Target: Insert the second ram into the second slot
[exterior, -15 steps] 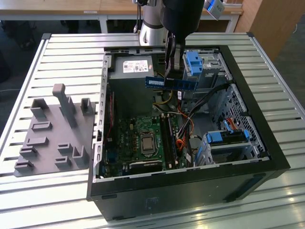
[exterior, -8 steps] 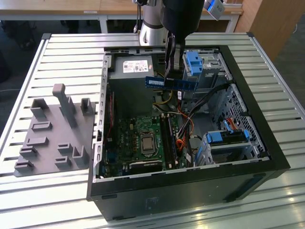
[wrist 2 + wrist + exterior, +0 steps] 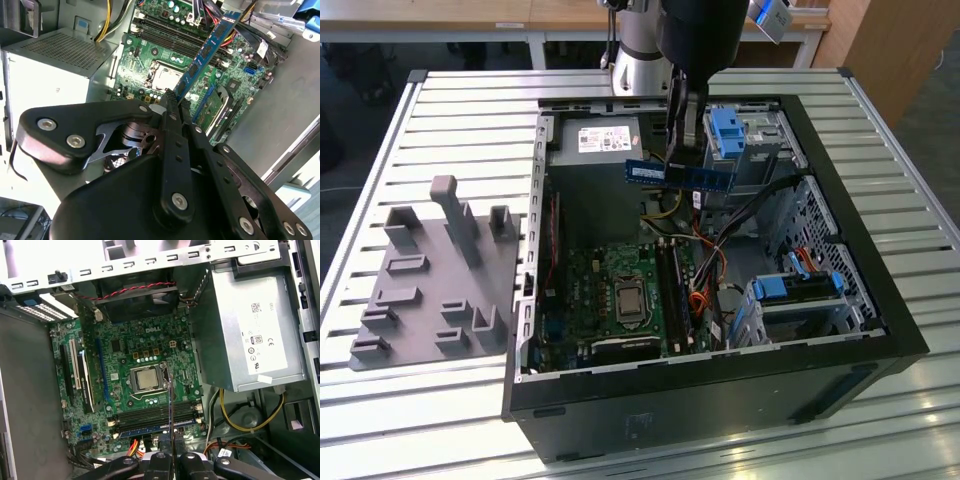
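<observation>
Slatted metal surface (image 3: 450,100) carries an open computer case (image 3: 720,400) lying on its side, with a grey moulded fixture (image 3: 430,280) just beside it on the exterior view's left. Over the case hangs the gripper (image 3: 684,160), clenched on the second ram (image 3: 712,179) near the stick's middle. The blue stick lies level in the air, well above the motherboard (image 3: 620,300) and close to the blue drive-bay latch (image 3: 725,130). In the second wrist view the gripper (image 3: 172,97) pinches one long edge of the second ram (image 3: 207,55), which reaches out over the board. In the first wrist view the stick shows edge-on (image 3: 170,410), crossing the memory slots (image 3: 155,420) beside the processor socket (image 3: 146,380) — one slot there already holds a blue stick (image 3: 145,430). The silver power supply (image 3: 255,330) sits to one side.
</observation>
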Controlling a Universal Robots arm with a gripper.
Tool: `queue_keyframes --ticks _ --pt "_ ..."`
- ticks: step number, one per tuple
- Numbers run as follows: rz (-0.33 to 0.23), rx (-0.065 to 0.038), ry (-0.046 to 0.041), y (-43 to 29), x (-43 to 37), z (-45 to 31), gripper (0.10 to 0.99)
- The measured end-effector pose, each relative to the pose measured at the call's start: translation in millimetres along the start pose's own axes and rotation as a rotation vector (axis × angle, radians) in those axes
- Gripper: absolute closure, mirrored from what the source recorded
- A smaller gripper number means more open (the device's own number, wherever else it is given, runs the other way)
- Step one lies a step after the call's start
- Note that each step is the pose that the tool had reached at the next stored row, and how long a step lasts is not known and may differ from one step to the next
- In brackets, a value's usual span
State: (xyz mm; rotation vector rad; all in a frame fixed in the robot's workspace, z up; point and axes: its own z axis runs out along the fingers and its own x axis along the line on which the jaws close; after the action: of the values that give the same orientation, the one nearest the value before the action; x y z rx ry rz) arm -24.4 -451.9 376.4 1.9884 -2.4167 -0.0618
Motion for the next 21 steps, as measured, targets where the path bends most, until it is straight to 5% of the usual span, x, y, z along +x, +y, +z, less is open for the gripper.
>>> queue_keyframes --ticks 21 --pt "0.017 0.0 -0.0006 0.0 0.0 0.0 0.949"
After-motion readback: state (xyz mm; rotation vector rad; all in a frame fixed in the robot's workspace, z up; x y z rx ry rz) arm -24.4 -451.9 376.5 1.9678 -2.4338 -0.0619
